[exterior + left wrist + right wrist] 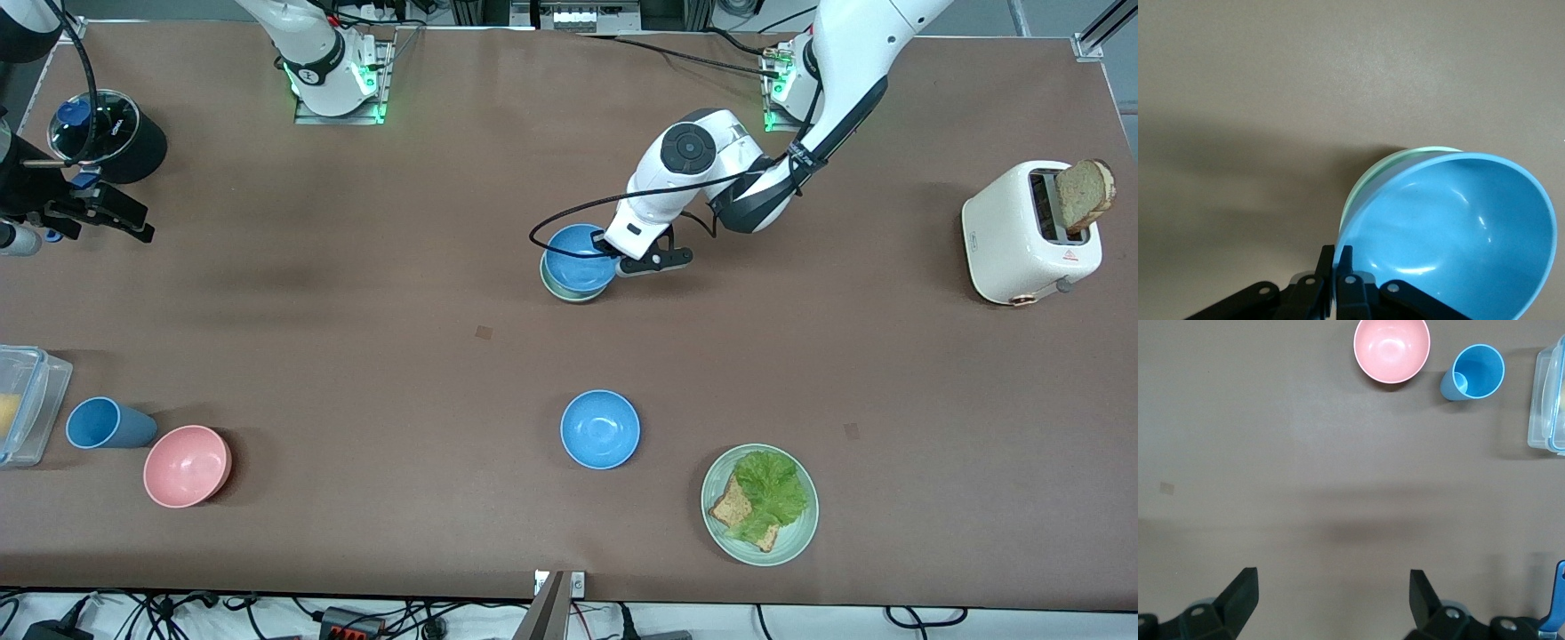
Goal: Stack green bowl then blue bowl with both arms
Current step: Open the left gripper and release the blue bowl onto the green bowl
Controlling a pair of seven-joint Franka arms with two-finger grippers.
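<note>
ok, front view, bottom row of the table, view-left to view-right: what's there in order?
clear container → blue cup → pink bowl → loose blue bowl → green plate with lettuce and toast.

The blue bowl [580, 259] hides the green bowl [569, 294] except a thin rim edge.
</note>
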